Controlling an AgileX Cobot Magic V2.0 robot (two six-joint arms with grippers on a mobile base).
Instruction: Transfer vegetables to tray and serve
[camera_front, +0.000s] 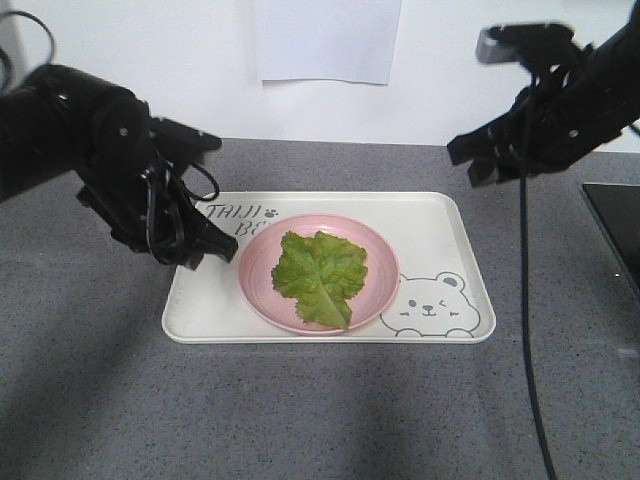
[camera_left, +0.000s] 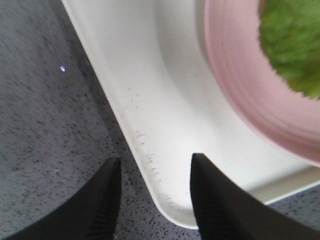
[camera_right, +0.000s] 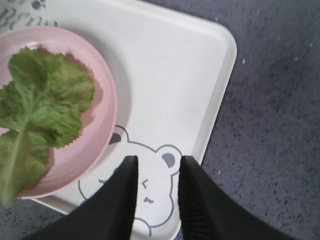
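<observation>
Lettuce leaf (camera_front: 321, 276) lies on pink plate (camera_front: 375, 250), plate sits mid tray (camera_front: 450, 225). My left gripper (camera_left: 155, 192) hangs over tray's left edge, jaws apart, nothing btwn them, leaf off to its right. My right gripper (camera_right: 156, 192) is spread too, empty, above the bear drawing (camera_right: 150, 192), leaf to its left.

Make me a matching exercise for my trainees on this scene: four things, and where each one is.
1 lettuce leaf
2 pink plate
3 left gripper
4 right gripper

A over the bear drawing
B on the tray
C on the plate
D astride the tray's edge, open

Pairs: 1-C, 2-B, 3-D, 4-A
</observation>
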